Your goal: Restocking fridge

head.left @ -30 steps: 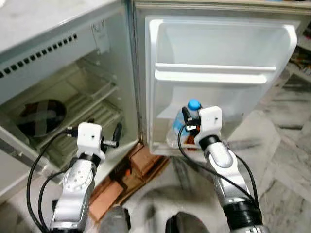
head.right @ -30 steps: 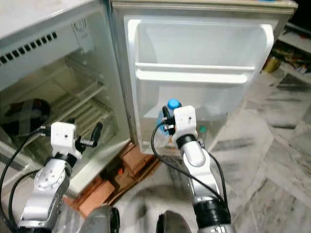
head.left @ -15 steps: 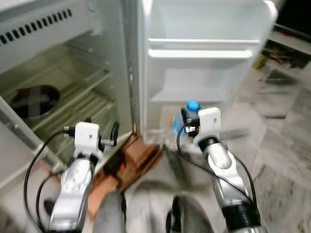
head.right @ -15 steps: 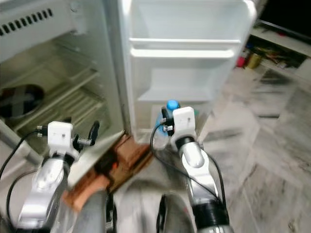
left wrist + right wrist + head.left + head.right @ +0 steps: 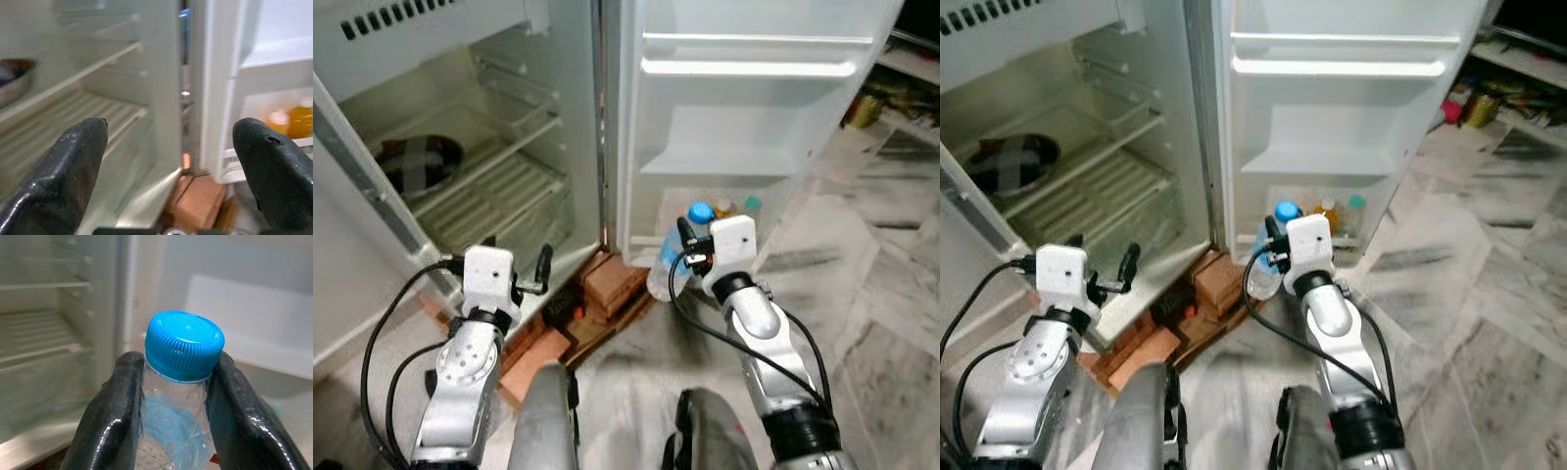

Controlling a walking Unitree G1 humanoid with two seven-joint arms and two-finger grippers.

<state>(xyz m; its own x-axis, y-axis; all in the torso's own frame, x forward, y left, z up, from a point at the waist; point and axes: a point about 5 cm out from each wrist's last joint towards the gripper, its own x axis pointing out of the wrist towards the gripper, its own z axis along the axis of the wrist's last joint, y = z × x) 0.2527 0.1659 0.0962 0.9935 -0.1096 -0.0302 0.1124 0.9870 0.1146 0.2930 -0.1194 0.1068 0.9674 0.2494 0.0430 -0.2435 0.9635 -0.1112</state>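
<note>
A clear water bottle (image 5: 674, 257) with a blue cap (image 5: 183, 343) is held upright at its neck by my right gripper (image 5: 177, 364), which is shut on it. The bottle hangs in front of the open fridge door's bottom shelf (image 5: 680, 201). That shelf holds small bottles, one orange (image 5: 1330, 211) and one green-capped (image 5: 1356, 204). My left gripper (image 5: 171, 129) is open with nothing between its fingers. It points at the fridge's lower compartment (image 5: 499, 196), near the door hinge.
A dark bowl (image 5: 419, 160) sits on a shelf inside the fridge. Brown bricks (image 5: 612, 282) lie under the fridge's front corner. The door's middle shelf (image 5: 744, 162) is bare. Marble floor (image 5: 881, 294) spreads to the right, with clutter (image 5: 865, 104) at the far right.
The whole view has shifted, so the camera moved; the door's bottom shelf and its bottles are in clearer sight. The right gripper still holds the bottle and both arms have moved lower.
</note>
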